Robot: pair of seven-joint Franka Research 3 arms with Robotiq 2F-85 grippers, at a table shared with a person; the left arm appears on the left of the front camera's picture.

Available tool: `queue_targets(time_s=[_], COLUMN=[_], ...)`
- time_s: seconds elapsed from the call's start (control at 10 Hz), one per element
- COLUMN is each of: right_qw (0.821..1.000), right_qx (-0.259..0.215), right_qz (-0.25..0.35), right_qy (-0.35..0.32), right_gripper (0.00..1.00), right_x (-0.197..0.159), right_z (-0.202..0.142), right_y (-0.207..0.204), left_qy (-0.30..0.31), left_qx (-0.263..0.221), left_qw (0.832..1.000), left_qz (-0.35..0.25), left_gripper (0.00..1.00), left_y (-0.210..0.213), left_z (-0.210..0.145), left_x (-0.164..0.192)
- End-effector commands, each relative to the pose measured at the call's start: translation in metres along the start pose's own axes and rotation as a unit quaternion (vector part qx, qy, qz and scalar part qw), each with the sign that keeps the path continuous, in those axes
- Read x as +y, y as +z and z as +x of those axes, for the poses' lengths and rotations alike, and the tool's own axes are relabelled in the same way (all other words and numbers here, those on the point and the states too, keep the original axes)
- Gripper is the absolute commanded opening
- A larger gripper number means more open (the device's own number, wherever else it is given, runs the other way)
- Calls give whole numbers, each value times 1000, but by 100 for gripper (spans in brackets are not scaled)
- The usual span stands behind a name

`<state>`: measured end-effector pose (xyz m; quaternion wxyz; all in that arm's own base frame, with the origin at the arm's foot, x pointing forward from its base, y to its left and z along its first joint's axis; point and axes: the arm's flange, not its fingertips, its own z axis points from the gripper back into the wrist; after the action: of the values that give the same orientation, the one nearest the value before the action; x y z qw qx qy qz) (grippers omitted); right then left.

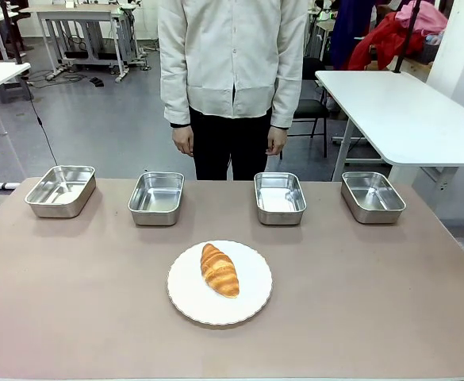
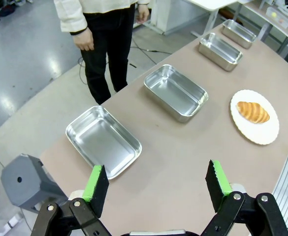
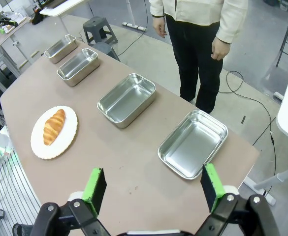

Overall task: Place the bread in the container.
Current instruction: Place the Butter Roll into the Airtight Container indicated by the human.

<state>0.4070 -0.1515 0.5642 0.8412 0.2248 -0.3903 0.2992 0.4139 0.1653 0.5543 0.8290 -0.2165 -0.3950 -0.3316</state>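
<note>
The bread [image 1: 219, 270] is a golden croissant lying on a round white plate [image 1: 251, 300] at the table's middle front. Beyond it, several identical steel pans stand in a row, and any of them could be the container: [image 1: 60, 190], [image 1: 156, 198], [image 1: 280, 198], [image 1: 373, 196]. My left gripper [image 2: 156, 182] hangs open and empty high over the table's left end, above the nearest pan [image 2: 103, 141], with the bread [image 2: 252, 111] far off. My right gripper [image 3: 152, 187] is open and empty above the right end, near a pan [image 3: 193, 142]; the bread [image 3: 53, 126] lies far left.
A person [image 1: 232, 71] stands at the far side behind the two middle pans, hands hanging at the sides. A grey stool [image 2: 25, 179] sits off the table's left end. A white table [image 1: 398, 111] stands at the back right. Brown tabletop [image 1: 358, 302] surrounds the plate.
</note>
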Motion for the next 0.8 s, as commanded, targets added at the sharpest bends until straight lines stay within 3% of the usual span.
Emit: queue_targets(time_s=[0.0, 0.7], right_qw=[1000, 1000], right_qx=[-11, -11], right_qz=[3, 3], right_qy=[6, 6], right_gripper=[100, 100], right_x=[-1, -1], right_z=[1, 1], right_y=[-2, -2], left_qy=[-4, -4], left_qx=[-5, -5], left_qw=[1000, 1000], left_qz=[-3, -3], left_gripper=[100, 100], left_y=[0, 0], left_z=[0, 0], left_x=[0, 0])
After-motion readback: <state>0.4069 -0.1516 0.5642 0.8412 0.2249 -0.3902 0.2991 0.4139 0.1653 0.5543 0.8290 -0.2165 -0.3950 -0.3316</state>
